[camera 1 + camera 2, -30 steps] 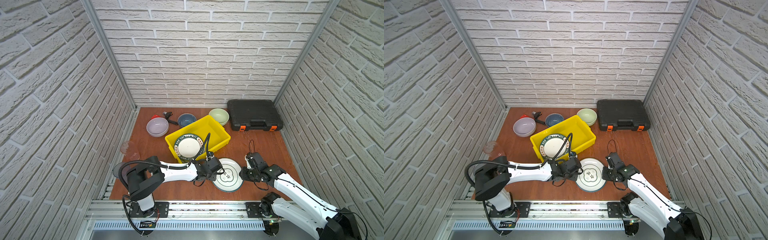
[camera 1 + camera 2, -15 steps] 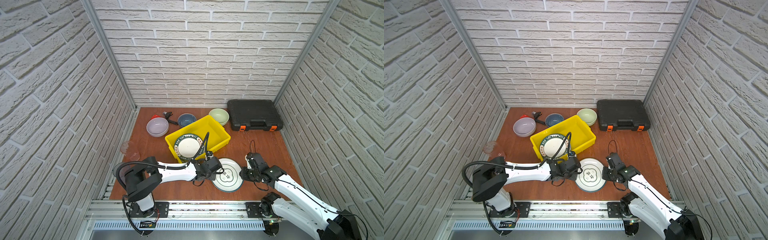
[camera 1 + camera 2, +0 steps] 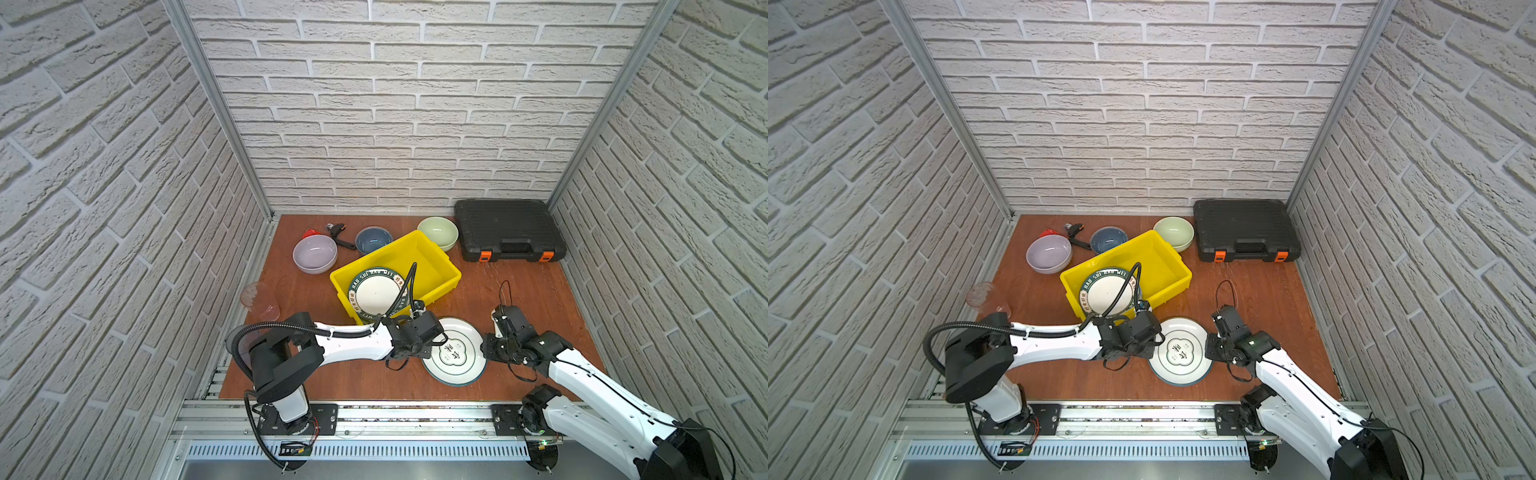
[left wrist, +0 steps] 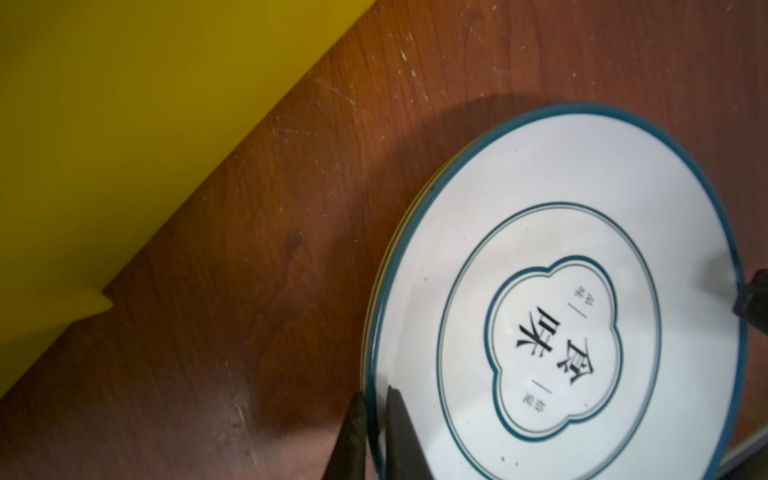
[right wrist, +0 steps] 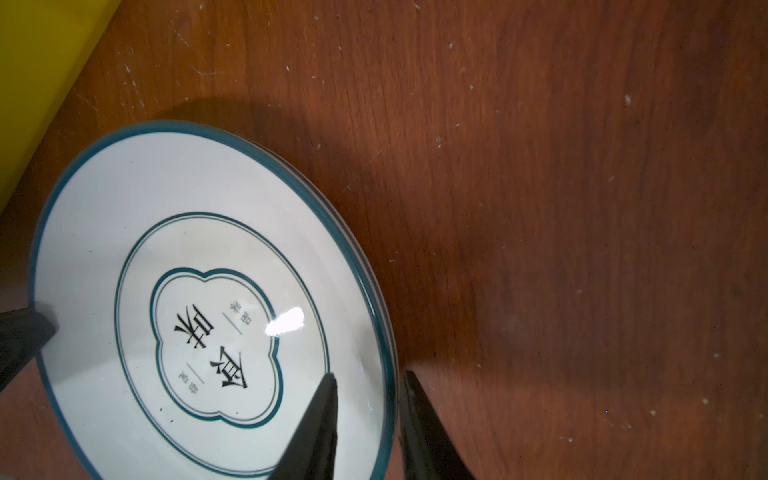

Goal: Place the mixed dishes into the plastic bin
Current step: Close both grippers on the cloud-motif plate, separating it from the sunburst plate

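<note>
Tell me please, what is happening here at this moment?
Both arms are working on a white printed plate near the yellow bin. The left gripper has its jaws shut on one side of the rim; the right gripper straddles the opposite side, but a firm grip is unclear. A lettered plate already sits inside the bin. The lilac bowl, dark-blue bowl and pale-green bowl are outside it.

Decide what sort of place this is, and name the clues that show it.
Probably a robot test booth, not a kitchen: white brick-pattern panels wall in a wooden tabletop, and a left arm and right arm stand on a metal rail at its front.
</note>
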